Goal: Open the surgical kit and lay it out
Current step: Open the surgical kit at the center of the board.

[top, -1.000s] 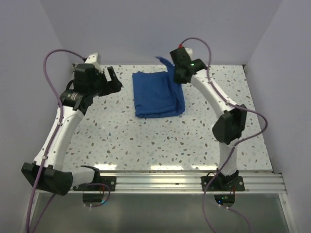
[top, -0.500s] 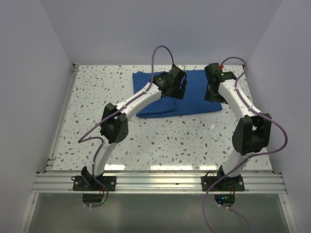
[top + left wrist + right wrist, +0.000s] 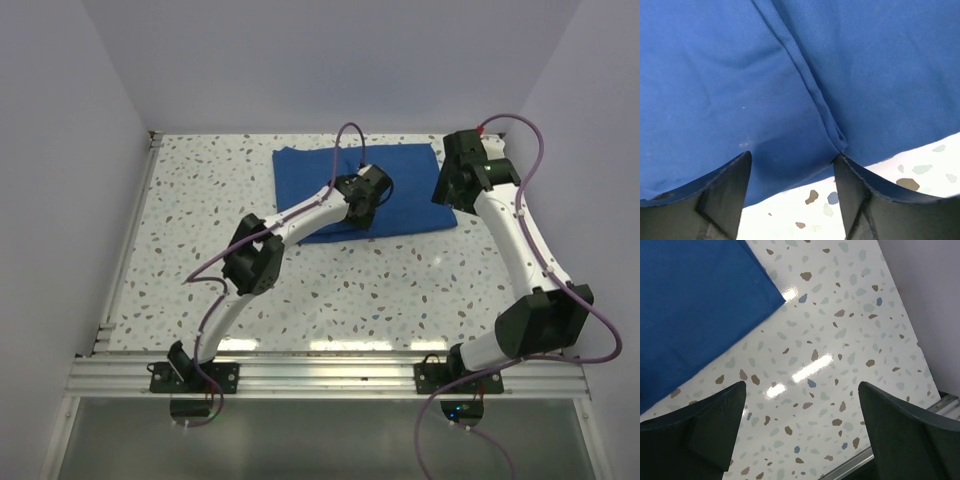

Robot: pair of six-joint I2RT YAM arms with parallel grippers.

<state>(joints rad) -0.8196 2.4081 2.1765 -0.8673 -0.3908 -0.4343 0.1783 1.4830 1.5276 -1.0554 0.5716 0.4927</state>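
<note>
2 spread hands: left hand over cloth wrap, right hand above table.

place: robot lab cell | evidence: speckled table, plain walls, aluminium rail carrying two arm bases

In the top view, the left arm is covering the lower-left portion of the cloth wrap. The left wrist view is cropping the wrap at top, left and right; the right wrist view, at upper left.
</note>
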